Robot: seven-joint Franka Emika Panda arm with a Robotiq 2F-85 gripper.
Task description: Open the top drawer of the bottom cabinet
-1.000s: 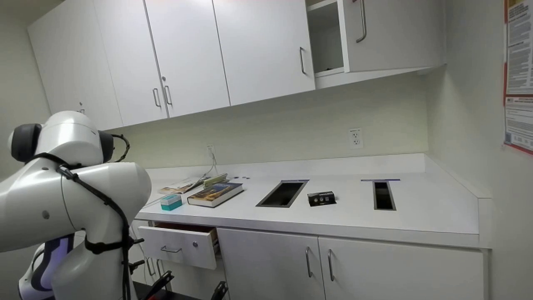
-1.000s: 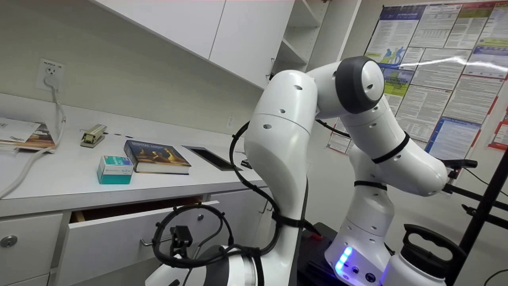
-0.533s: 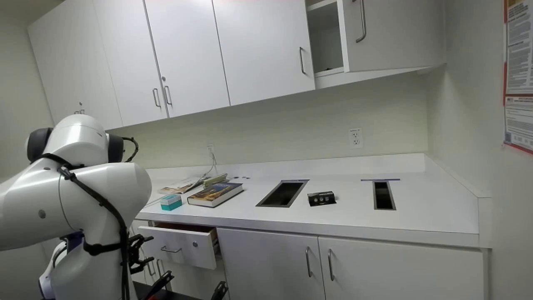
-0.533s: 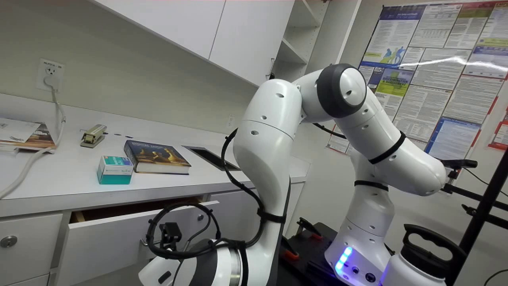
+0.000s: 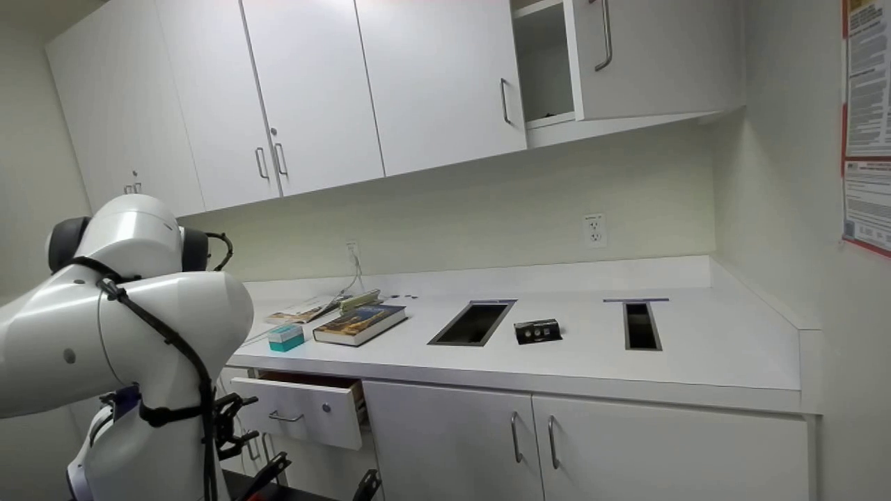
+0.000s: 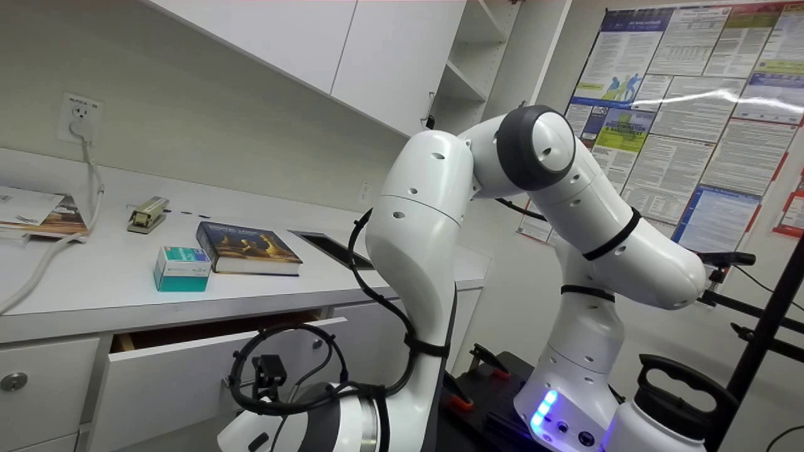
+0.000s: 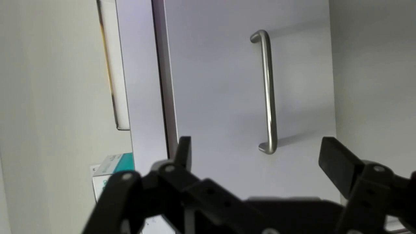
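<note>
The top drawer stands partly pulled out, its white front [image 5: 303, 412] tilted in an exterior view and also showing in an exterior view [image 6: 169, 383]. Its wooden inside shows as a dark gap under the countertop. The silver bar handle [image 5: 285, 417] also shows in the wrist view [image 7: 269, 94]. The bottom cabinet [image 5: 452, 438] has white doors beside the drawer. My gripper [image 7: 256, 143] is open and empty in front of the drawer front, fingers apart, the handle ahead and not held. The gripper [image 5: 249, 418] is partly behind the arm in an exterior view.
The countertop [image 5: 626, 369] holds a teal and white box [image 6: 182, 269], a book [image 6: 248, 248], a stapler [image 6: 148, 215] and a black object [image 5: 537, 332]. Black clamps [image 5: 268, 476] stand on the dark robot table. An upper cupboard door [image 5: 661, 62] hangs open.
The arm and gripper have shifted rightward in an exterior view, and left and slightly down in an exterior view, mostly in the earlier half second. The drawer has not visibly moved.
</note>
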